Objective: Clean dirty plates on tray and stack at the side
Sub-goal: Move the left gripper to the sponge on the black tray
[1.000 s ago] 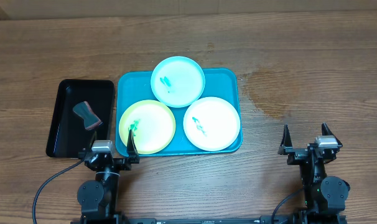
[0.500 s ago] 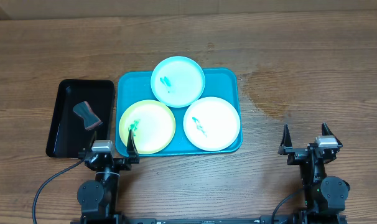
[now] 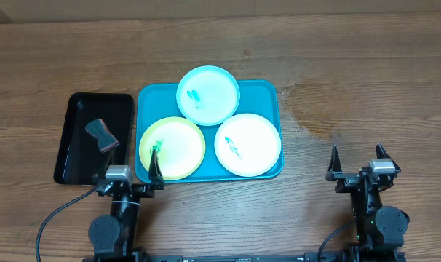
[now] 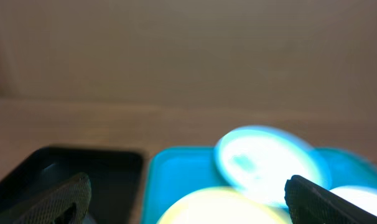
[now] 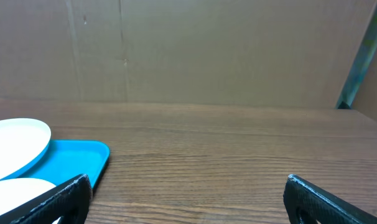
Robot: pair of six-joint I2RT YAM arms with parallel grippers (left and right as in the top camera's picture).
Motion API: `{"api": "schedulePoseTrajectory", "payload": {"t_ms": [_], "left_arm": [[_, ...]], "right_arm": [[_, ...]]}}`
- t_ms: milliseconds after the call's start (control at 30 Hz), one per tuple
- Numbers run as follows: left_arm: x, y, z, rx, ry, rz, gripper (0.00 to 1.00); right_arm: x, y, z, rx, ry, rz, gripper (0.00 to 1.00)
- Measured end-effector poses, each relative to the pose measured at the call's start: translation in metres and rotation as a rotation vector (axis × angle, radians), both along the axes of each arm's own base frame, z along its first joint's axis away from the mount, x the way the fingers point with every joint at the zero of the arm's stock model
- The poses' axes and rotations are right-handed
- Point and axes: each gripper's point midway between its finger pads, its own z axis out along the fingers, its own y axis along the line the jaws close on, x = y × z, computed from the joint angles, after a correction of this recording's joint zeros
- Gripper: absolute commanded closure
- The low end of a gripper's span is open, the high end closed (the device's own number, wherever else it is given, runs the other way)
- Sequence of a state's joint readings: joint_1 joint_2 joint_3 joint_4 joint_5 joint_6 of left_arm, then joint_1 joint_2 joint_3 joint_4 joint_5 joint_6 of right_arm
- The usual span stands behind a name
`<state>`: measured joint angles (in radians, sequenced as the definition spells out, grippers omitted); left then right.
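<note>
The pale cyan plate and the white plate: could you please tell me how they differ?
The pale cyan plate is bluish, the white plate plain white. The pale cyan plate overhangs the far edge of the tray; the white plate lies in its near right corner, inside its outline. Both are round, equally large, with a small smear.

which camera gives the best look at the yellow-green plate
The overhead view: almost the whole yellow-green plate shows, at the tray's near-left corner, with a green smear by its left edge. The left wrist view catches only its blurred far rim at the bottom. The right wrist view does not show it.
</note>
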<state>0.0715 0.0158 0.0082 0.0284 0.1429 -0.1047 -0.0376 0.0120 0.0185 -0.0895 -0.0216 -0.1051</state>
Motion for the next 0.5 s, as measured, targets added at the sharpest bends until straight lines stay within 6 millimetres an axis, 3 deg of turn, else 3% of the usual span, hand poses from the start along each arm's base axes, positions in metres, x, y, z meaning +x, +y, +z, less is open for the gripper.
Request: {"api": "schedulePoseTrajectory", "payload": {"t_ms": [133,333,500], "left_arm": [[-0.006,-0.024,0.033,-0.092,-0.120,-0.150,0.00],[-0.044,-0.042,0.120,-0.066,-0.498,-0.279,0.00],[-0.051,-0.034,0.148,-0.072,-0.543,-0.228,0.00]], "right_arm": [[0.000,0.000,0.000,0.000,0.000,0.000,0.00],[0.000,0.000,0.000,0.000,0.000,0.000,0.00],[0.000,0.000,0.000,0.000,0.000,0.000,0.00]]}}
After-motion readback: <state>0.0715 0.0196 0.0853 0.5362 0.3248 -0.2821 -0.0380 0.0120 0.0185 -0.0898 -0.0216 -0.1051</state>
